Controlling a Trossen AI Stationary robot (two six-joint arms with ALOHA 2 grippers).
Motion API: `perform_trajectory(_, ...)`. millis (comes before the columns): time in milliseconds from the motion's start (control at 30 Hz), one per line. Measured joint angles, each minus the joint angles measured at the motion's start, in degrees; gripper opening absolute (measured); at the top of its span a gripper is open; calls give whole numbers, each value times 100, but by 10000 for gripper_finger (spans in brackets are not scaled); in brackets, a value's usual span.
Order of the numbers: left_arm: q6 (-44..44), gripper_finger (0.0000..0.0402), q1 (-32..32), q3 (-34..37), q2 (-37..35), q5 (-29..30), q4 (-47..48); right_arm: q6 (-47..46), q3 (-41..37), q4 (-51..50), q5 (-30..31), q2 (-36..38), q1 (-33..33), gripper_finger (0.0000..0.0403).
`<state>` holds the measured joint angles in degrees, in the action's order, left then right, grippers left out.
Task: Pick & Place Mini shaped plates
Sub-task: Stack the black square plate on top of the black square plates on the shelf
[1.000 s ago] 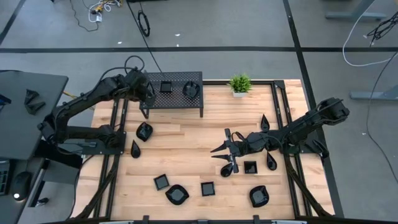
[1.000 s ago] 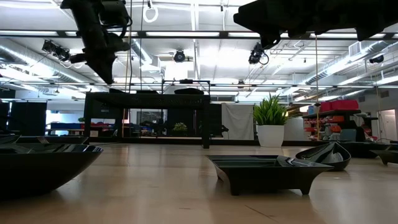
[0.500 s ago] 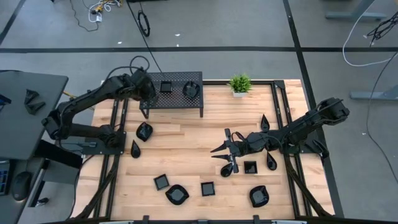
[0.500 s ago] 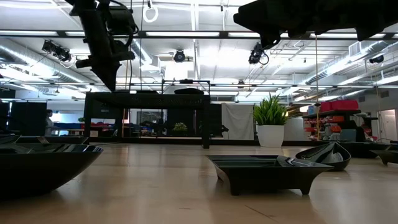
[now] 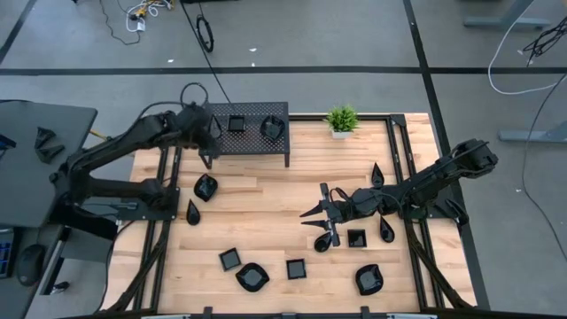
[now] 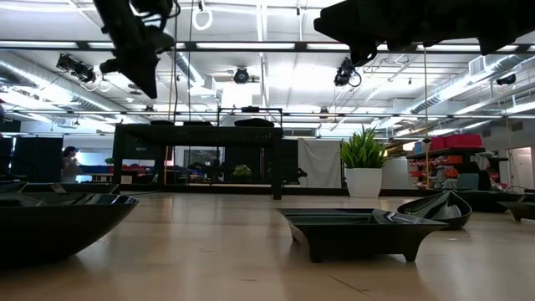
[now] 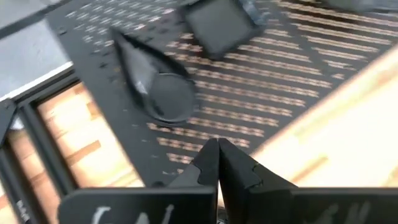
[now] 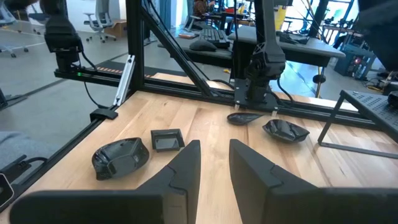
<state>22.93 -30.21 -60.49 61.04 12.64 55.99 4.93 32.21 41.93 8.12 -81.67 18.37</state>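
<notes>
My left end effector hangs over the rack's left end, fingers pressed together and empty. On the rack just below it lies a teardrop plate; a square plate and a rounded one sit further along. My right end effector is held well above the tabletop at mid-right, fingers spread with nothing between them. More plates lie scattered on the wood: two by the left rail, several along the near edge, some beside the right arm.
</notes>
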Motion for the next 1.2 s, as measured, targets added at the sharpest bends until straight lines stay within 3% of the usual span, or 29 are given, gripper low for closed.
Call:
perform_trajectory(367,343,5,3538,-2,277,1732,-372,-260,0,-2,0,0,0,86)
perform_trajectory(600,879,3,5597,-2,891,2068,-438,-297,0,-2,0,0,0,86)
perform_trajectory(933,3071,8,7256,-2,2135,2015,-505,-289,0,-2,0,0,-1,86)
perform_trajectory(1067,3059,41,7699,-2,2812,1960,-1037,-275,0,-2,0,0,0,86)
perform_trajectory(1200,2742,95,7986,-2,3406,1516,-1718,-272,0,-2,0,0,0,86)
